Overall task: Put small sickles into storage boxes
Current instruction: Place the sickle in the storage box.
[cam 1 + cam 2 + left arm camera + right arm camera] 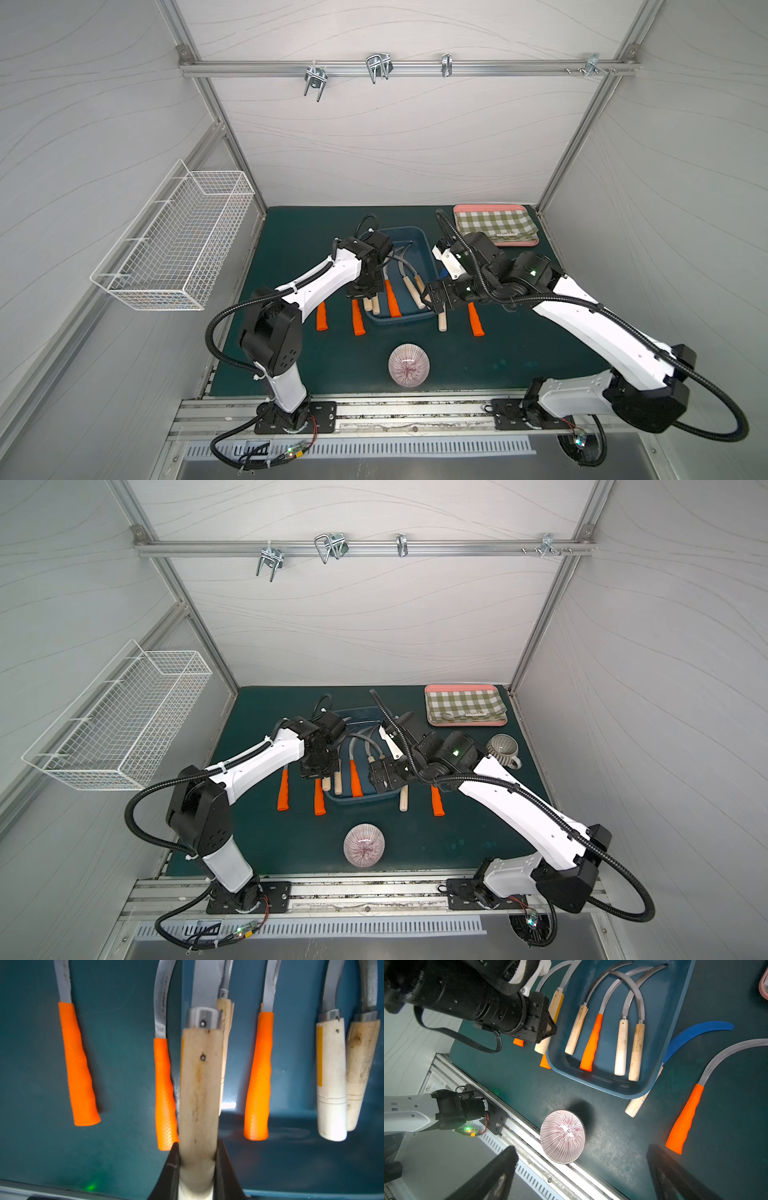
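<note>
While the left arm's fingers [225,1169] are clamped on the butt of a pale wooden-handled sickle with a curved grey blade [199,1084], that sickle hangs over the left rim of the dark blue, shallow rectangular plastic storage box [401,323]. The box sits in the centre of both top views on the dark green table [291,232]. Four small sickles lie side by side in the box, handles toward the lower edge of the frame: three with pale wooden handles [576,1028] and one with a bright orange handle [591,1043]. Left of the box in a top view, two orange-handled sickles [321,316] lie on the table. Right of it lie a wooden-handled sickle with a blue blade [695,1032], its handle right at the box's corner, and another orange-handled one [476,320]. The right arm's fingers [675,1180] stand spread wide and hold nothing, above the box's right near corner. A striped, upright round bowl [408,365] sits below the box in the frame.
</note>
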Tool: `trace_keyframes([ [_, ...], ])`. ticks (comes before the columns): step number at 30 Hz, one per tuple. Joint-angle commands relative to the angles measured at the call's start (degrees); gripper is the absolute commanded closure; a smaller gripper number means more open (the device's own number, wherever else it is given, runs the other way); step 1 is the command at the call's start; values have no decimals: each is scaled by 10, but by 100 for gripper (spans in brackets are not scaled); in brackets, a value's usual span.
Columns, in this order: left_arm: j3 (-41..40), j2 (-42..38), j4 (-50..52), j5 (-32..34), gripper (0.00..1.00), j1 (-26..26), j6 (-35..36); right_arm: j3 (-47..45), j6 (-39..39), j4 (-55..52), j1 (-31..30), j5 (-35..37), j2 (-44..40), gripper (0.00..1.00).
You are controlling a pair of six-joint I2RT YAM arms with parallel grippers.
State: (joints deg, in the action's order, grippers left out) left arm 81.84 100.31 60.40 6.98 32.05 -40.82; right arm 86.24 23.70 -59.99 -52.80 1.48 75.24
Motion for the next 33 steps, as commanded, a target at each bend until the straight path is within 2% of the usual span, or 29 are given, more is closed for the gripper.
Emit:
trace_keyframes([
  [1,35,27,-9,6,100,3,-1,-10,-7,-2,7,-8,-16,1],
  [16,94,134,-34,-15,100,10,6,-31,-31,-8,51,-35,-20,1],
  [28,102,182,-61,-35,100,12,9,-45,-42,-7,67,-57,-18,1],
  [33,102,184,-67,-38,85,15,14,-50,-41,-2,68,-64,-18,1],
])
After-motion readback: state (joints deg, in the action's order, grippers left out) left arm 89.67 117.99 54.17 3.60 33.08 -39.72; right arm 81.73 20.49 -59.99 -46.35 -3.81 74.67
